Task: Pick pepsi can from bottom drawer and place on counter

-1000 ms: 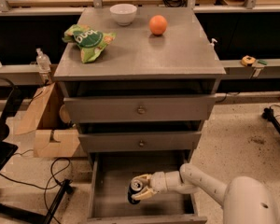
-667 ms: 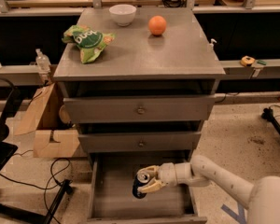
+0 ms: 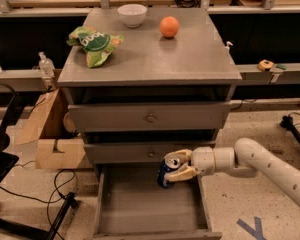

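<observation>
Grey wooden worktop (image 3: 155, 59) lies at 12 o'clock, well above the small dark blue pepsi can (image 3: 166, 173), which is tilted over the open grey bottom drawer tray's (image 3: 140, 209) back right with the gripper (image 3: 176, 166) fingers (image 3: 184, 174) clamped on it from 3 o'clock.

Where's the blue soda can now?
Low in the camera view, the pepsi can is gripped by the hand at the right rear of the bottom drawer.

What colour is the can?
Dark blue, silver lid; tool grips can above bottom drawer. Camera view.
</observation>
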Controlling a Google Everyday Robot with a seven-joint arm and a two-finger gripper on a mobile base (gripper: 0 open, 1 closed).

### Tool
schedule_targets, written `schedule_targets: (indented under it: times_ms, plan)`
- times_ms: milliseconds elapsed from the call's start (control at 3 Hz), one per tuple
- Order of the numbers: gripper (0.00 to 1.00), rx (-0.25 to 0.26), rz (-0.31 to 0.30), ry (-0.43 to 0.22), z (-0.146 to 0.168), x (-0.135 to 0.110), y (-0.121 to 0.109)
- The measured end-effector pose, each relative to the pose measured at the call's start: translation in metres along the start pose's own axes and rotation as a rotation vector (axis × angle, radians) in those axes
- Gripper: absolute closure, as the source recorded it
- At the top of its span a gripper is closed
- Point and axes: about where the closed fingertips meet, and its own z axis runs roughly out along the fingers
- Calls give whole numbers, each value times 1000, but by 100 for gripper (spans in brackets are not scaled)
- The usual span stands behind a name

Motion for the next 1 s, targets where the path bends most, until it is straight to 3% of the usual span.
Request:
schedule_targets:
  times_ms: [333,667,1000]
  plan:
    - [100,52,-46,44,-36,-77,1]
    - [100,52,-46,44,-36,-77,1]
    - [100,54,-54,63,-39,-101,-1]
